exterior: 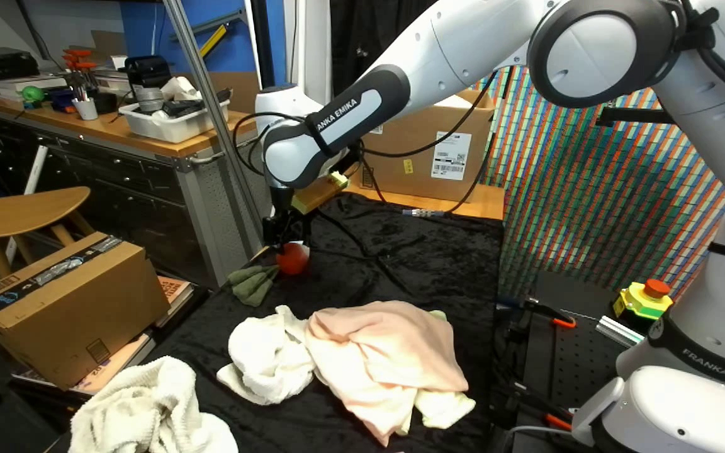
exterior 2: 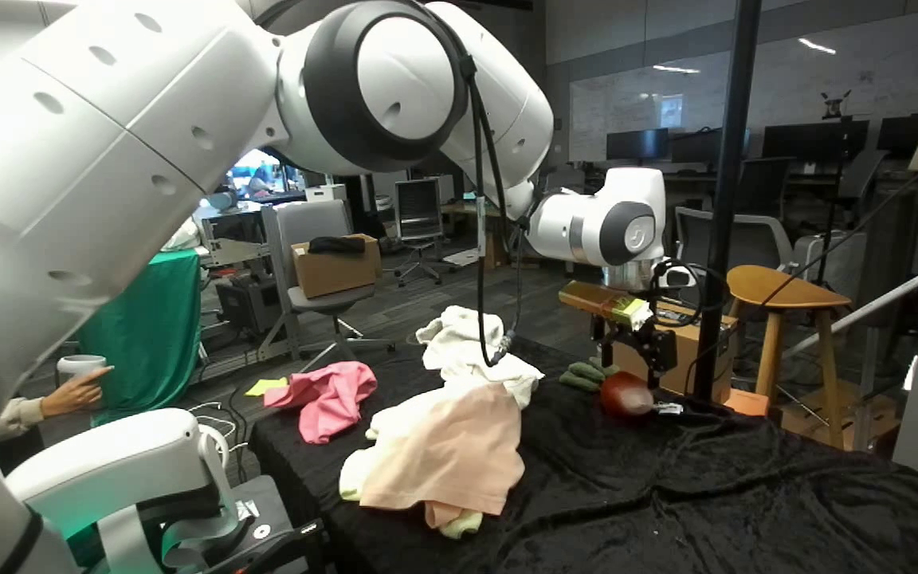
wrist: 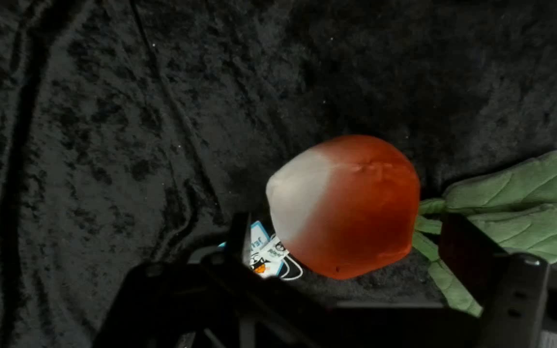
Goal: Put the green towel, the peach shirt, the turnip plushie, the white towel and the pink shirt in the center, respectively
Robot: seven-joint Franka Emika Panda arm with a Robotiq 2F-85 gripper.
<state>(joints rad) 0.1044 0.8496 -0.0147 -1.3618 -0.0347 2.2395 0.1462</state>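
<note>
My fingers (wrist: 467,253) stand apart, the turnip plushie (wrist: 356,208) lying on black cloth (wrist: 109,121) between them in the wrist view. Its long axis roughly follows my closing line, pale tip (wrist: 295,191) toward one finger, leaves (wrist: 520,191) past the other (contact I cannot tell); turning crosswise might grip better.

In an exterior view a camera looked down over the bench (exterior: 450,255) toward the labelled carton (exterior: 403,179), the arm (exterior: 457,47) at right; in an exterior view a camera faced the whiteboard (exterior 2: 618,100) more levelly, the arm near at left. Both exterior views shared the peach shirt (exterior: 394,343) and turnip plushie (exterior: 290,259); the wrist view looked closely down on the latter past the claw (wrist: 345,227).
</note>
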